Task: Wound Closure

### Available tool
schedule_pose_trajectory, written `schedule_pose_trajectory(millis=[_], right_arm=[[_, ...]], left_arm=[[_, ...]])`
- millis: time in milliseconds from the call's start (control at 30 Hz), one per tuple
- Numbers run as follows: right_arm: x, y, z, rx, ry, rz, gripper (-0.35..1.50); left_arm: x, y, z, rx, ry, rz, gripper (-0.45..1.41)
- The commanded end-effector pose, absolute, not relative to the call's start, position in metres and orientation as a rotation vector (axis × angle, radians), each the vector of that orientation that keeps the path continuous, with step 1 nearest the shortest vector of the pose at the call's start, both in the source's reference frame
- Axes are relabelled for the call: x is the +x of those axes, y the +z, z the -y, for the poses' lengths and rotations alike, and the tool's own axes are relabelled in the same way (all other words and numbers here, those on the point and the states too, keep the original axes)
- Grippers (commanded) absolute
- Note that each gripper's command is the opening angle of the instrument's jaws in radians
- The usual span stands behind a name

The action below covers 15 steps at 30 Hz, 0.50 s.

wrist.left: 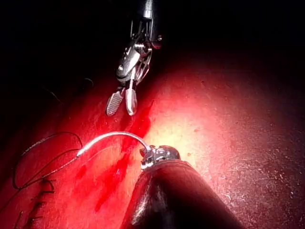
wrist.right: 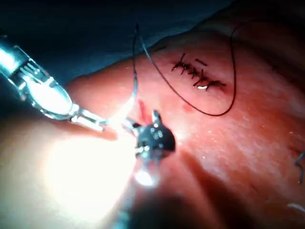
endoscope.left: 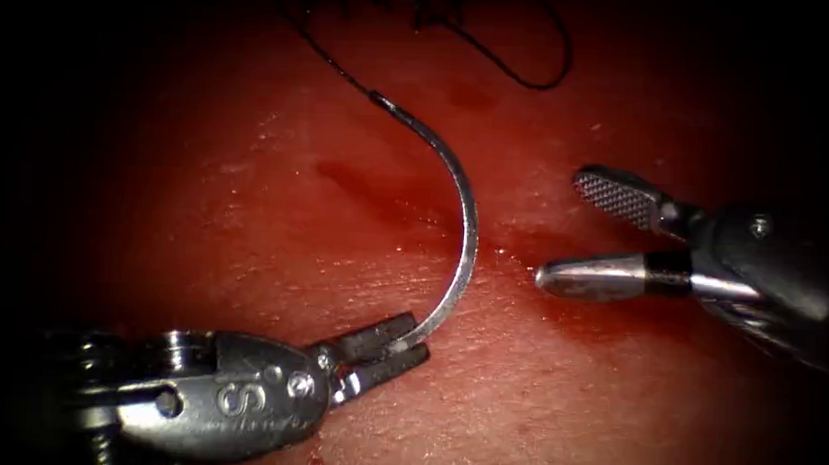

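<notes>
My left tool point(endoscope.left: 417, 339) comes in from the lower left with its jaws shut on the curved needle point(endoscope.left: 467, 227) close to the pointed end, which is hidden between the jaws. The needle arcs up over the tissue point(endoscope.left: 248, 254), free of it, to its tail, where the black thread point(endoscope.left: 337, 66) joins. My right tool point(endoscope.left: 559, 228) hovers open and empty just right of the needle, over the dark cut point(endoscope.left: 379, 199). The left wrist view has the needle point(wrist.left: 112, 136), the left tool point(wrist.left: 148, 155), and beyond them the open right tool point(wrist.left: 122, 102).
The thread loops loosely on the far tissue point(endoscope.left: 544, 76). A row of earlier dark stitches point(wrist.right: 198, 76) closes a separate line beyond the cut, ringed by thread point(wrist.right: 209, 112). Red fluid point(wrist.left: 126, 152) pools along the cut.
</notes>
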<state>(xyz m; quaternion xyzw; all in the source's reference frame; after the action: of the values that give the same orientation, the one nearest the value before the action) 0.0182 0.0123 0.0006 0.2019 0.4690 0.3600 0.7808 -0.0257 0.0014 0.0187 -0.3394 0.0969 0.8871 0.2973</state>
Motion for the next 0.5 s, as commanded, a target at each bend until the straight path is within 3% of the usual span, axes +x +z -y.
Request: schedule_pose_trajectory(millis=[33, 133, 500], right_arm=[[0.0188, 0.001, -0.012, 0.444, 0.784, -1.014, 1.1], [0.019, 0.0008, -0.0119, 0.457, 0.807, -1.017, 1.28], [0.0202, -0.0015, -0.0119, 0.542, 0.822, -1.087, 1.25]], left_arm=[[-0.0262, 0.0193, -0.0015, -0.905, 2.393, -0.282, -0.45], [-0.026, 0.0195, -0.0017, -0.908, 2.484, -0.349, -0.45], [-0.0254, 0.0203, -0.002, -0.808, 2.657, -0.572, -0.45]])
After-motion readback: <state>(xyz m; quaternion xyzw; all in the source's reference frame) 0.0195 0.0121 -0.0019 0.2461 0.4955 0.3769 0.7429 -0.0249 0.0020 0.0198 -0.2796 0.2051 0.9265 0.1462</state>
